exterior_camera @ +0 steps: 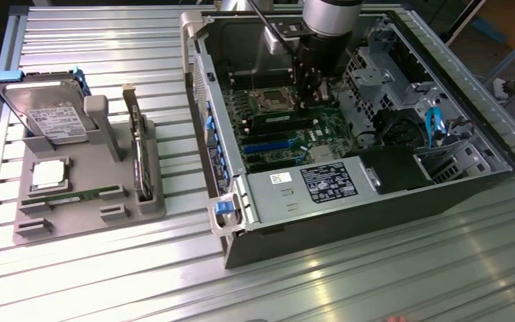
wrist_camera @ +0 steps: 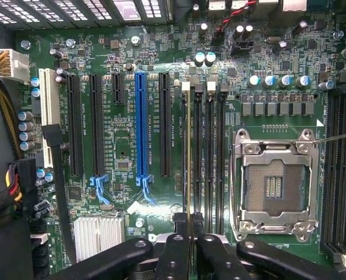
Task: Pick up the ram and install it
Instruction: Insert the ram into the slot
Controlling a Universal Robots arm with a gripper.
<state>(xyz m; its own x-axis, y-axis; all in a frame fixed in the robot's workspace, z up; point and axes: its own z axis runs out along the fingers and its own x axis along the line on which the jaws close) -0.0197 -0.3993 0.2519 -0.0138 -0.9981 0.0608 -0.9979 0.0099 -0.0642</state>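
Observation:
In the wrist view the ram (wrist_camera: 188, 151) shows edge-on as a thin line. It stands lengthwise over the outermost of the black memory slots (wrist_camera: 209, 151) on the green motherboard (wrist_camera: 126, 146). My gripper (wrist_camera: 188, 224) is shut on the stick's near end, one black finger (wrist_camera: 174, 245) on each side. Whether the ram is seated in the slot I cannot tell. In the exterior view my gripper (exterior_camera: 316, 94) reaches down into the open computer case (exterior_camera: 347, 201), beside the processor socket (exterior_camera: 271, 100).
An open processor socket (wrist_camera: 275, 186) lies close beside the memory slots. A grey tray (exterior_camera: 88, 215) at the exterior view's left holds a hard drive (exterior_camera: 47, 111), a square silver chip (exterior_camera: 49, 173), a second green stick (exterior_camera: 65, 197) and an upright dark card (exterior_camera: 139, 154).

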